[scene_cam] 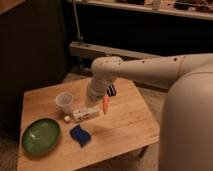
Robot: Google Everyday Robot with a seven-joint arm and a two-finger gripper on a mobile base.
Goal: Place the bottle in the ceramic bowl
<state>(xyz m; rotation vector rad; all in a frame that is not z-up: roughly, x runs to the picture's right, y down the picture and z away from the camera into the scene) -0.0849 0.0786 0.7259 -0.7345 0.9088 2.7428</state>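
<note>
One step is in hand, the approach: my pincer [95, 96], whose state I cannot tell, hangs above the bottle [86, 113] lying on the table [127, 127], apart from the ceramic bowl [41, 136]; next I must descend and grasp.

I note a light wooden counter [127, 122], a dark wall [35, 50] behind and grey floor [155, 97], all dimly lit. The end effector [94, 98] is above the counter's middle.
</note>
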